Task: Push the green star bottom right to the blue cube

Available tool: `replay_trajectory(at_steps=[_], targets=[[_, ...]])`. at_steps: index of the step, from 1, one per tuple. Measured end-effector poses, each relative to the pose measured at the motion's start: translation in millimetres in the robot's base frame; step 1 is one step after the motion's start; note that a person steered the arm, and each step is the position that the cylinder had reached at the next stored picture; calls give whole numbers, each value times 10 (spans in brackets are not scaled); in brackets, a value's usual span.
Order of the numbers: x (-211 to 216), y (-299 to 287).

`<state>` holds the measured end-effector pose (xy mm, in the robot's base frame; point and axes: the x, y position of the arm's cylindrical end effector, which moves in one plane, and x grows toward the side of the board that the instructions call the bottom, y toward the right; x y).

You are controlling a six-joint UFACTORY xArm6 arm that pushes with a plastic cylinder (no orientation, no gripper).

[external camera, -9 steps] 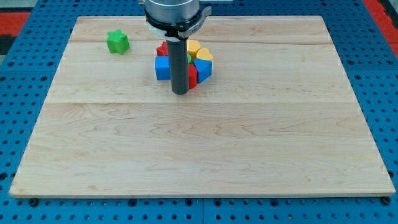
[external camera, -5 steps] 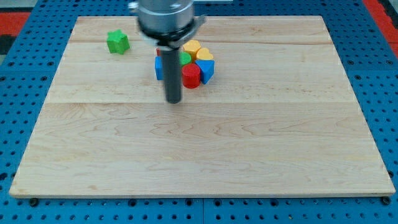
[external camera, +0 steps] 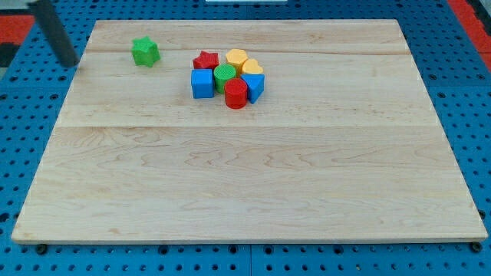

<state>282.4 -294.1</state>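
Note:
The green star [external camera: 144, 51] lies alone on the wooden board near the view's top left. The blue cube [external camera: 202, 83] sits to its lower right, at the left side of a tight cluster of blocks. My tip [external camera: 70, 63] is at the view's far left, just off the board's left edge, to the left of the green star and apart from it. The rod above it is blurred.
The cluster holds a red star [external camera: 205, 60], a green cylinder [external camera: 224, 76], a red cylinder [external camera: 235, 93], two yellow blocks [external camera: 237, 58] [external camera: 252, 70] and another blue block [external camera: 255, 86]. The board [external camera: 245, 169] rests on a blue pegboard [external camera: 23, 153].
My rod has swept from in front of the cluster to the view's far top left, beyond the green star. No block has visibly moved.

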Motion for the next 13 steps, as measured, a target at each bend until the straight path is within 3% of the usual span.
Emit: replay_trajectory(at_steps=[1, 2, 6, 8, 11, 13], targets=[[-488, 272], [-600, 843], [3, 1549], [346, 1536], [784, 928], [1270, 956]])
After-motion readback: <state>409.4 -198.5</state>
